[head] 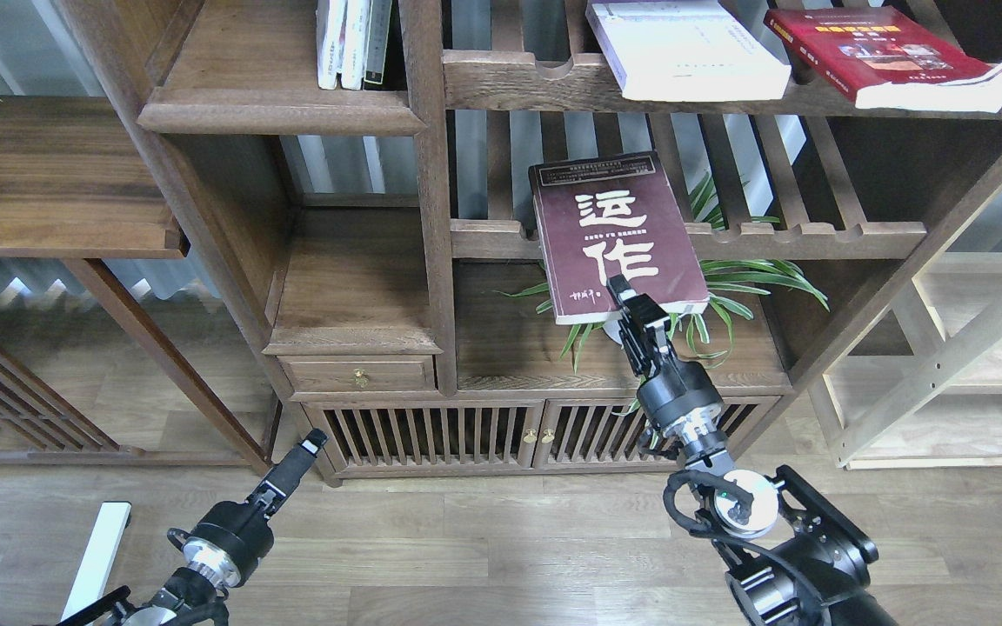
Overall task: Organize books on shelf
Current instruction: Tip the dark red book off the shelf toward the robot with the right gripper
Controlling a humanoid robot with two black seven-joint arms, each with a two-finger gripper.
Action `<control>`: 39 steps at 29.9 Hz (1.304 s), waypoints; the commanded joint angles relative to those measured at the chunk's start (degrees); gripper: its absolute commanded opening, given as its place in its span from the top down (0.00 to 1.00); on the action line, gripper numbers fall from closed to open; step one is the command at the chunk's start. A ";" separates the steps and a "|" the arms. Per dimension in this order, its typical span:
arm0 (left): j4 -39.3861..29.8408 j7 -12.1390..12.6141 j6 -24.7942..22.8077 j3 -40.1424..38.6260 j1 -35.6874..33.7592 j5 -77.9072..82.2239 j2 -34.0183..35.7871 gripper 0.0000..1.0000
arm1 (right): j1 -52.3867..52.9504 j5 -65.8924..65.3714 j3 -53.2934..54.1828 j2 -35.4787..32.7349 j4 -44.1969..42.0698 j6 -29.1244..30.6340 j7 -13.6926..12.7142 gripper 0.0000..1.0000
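Observation:
My right gripper (624, 294) is shut on the near edge of the maroon-brown book (612, 235) with big white Chinese characters and holds it in the air in front of the slatted middle shelf (805, 236). A thick white-lavender paperback (684, 48) and a red book with a gold strip (884, 52) lie flat on the slatted top shelf. The solid dark-walnut shelf (279, 96) with a rounded front edge is at the upper left. My left gripper (314, 441) is low over the floor, seen end-on, nothing in it.
Thin white-spined and black-spined books (351, 43) stand at the right end of the walnut shelf. A green potted plant (718, 287) sits behind and below the held book. A cabinet with a drawer (357, 376) and slatted doors is below. A lighter wooden rack (971, 348) stands at right.

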 commanded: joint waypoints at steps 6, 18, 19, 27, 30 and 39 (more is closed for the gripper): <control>0.01 0.10 0.00 -0.12 -4.49 0.00 -1.52 0.01 | -4.55 -2.62 -0.58 0.00 4.30 0.00 -0.61 0.96; -0.69 0.18 0.00 0.06 -8.45 -0.09 -3.01 0.01 | -7.54 -7.02 -4.97 0.00 7.29 0.00 -1.05 0.96; -0.87 0.18 0.00 0.32 -8.45 -0.09 -3.01 0.01 | -7.89 -7.28 -5.67 0.00 7.38 0.00 -1.05 0.96; -4.82 0.18 0.00 0.67 -8.71 -0.97 -4.07 0.01 | -8.42 -8.16 -8.58 0.00 8.08 0.00 -1.05 0.96; -6.84 0.18 0.00 0.85 -8.63 -2.81 -4.07 0.01 | -8.51 -8.34 -9.90 0.00 8.08 0.00 -1.05 0.96; -9.40 0.19 0.00 2.43 -8.01 -5.80 -4.07 0.01 | -8.34 -8.78 -14.29 0.00 8.08 0.00 -1.05 0.96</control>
